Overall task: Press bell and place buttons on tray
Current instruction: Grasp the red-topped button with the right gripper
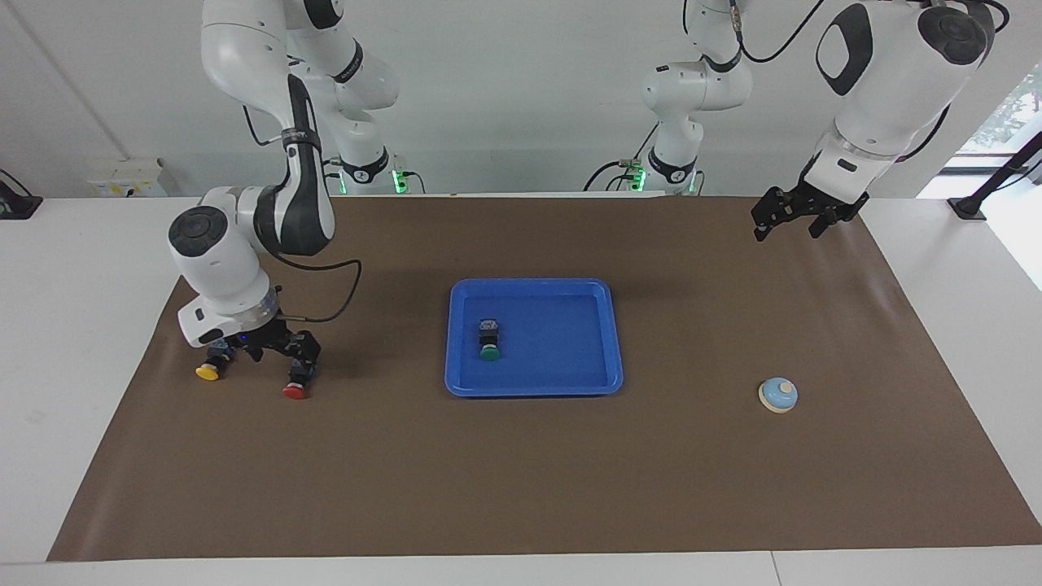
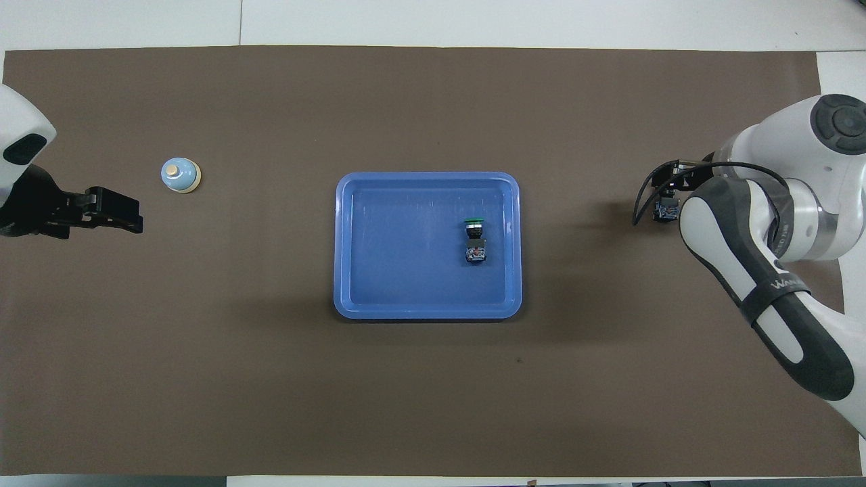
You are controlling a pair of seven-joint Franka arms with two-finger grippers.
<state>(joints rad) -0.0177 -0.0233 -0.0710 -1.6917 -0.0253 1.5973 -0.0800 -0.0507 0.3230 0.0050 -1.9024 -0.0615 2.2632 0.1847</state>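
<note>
The blue tray (image 1: 533,283) (image 2: 352,203) lies mid-table with the green button (image 1: 488,343) (image 2: 475,240) on its side inside it. The red button (image 1: 296,381) (image 2: 666,211) and yellow button (image 1: 209,368) lie on the mat toward the right arm's end. My right gripper (image 1: 282,352) is open and low, just over the red button's black body. Touch cannot be told. In the overhead view the right arm hides the yellow button. The light-blue bell (image 1: 777,395) (image 2: 180,176) sits toward the left arm's end. My left gripper (image 1: 785,216) (image 2: 115,211) waits open above the mat.
A brown mat (image 1: 521,488) covers most of the white table (image 1: 81,268). The right arm's black cable (image 1: 346,285) loops above the mat beside its wrist. Bare mat lies between the tray and the bell.
</note>
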